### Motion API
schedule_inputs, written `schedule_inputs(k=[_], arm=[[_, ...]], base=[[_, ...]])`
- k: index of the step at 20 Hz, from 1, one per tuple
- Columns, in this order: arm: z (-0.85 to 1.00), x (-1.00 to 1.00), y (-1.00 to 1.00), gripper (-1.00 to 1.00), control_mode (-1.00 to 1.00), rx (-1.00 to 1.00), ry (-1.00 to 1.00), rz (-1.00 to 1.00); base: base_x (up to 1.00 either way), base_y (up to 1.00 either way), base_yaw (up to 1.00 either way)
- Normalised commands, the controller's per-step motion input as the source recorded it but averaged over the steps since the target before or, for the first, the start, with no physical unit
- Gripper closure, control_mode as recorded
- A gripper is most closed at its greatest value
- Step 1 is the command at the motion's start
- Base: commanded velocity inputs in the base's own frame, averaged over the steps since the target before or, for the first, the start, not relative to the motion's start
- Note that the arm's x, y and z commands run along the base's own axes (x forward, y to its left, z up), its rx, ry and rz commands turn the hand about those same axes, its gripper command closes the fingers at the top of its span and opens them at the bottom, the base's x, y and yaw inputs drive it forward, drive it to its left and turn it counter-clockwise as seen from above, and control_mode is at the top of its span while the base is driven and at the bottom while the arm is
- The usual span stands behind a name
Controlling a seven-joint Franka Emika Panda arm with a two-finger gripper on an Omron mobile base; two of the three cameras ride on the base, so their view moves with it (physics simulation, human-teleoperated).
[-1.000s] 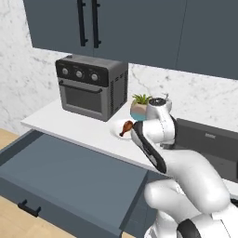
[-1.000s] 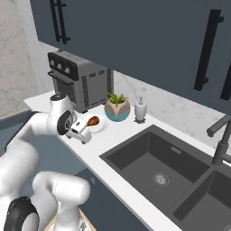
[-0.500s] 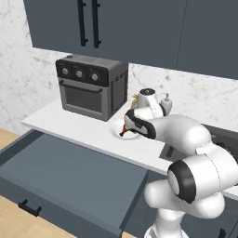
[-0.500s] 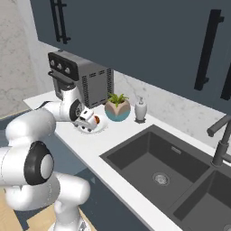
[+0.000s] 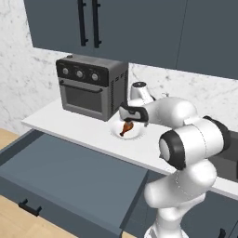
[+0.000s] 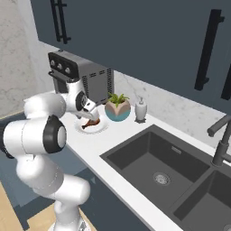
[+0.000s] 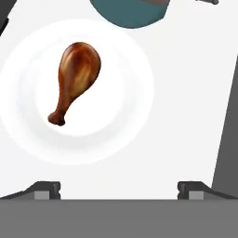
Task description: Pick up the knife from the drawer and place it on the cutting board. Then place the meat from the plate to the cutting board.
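One drumstick of meat (image 7: 76, 74) on one white plate (image 7: 121, 135). One open drawer (image 5: 65, 172) at 7 o'clock in the left base view. One toaster oven (image 5: 90, 87), one potted plant (image 6: 117, 107), one soap dispenser (image 6: 140, 109). One double sink (image 6: 167, 171), one faucet (image 6: 221, 144). Four black cabinet handle bars (image 6: 206, 49) overhead in the right base view.

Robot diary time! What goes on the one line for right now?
gripper: open, above plate | meat: lying on plate, not held | drawer: open | step: reaching for meat

Meat (image 7: 74, 79) on plate (image 7: 135, 116), beside pot (image 7: 128, 11)
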Motion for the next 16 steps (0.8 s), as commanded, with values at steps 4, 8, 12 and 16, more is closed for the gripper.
schedule_inputs(k=[4,8,12,16], arm=[[-0.12,0.47,0.00,-1.00,-1.00,0.00,0.00,0.00],[-0.26,0.44,0.02,-1.00,-1.00,0.00,0.00,0.00],[-0.15,0.41,0.02,-1.00,-1.00,0.00,0.00,0.00],[-0.12,0.35,0.00,-1.00,-1.00,0.00,0.00,0.00]], base=[[0.00,0.00,0.00],[0.00,0.00,0.00],[0.00,0.00,0.00],[0.00,0.00,0.00]])
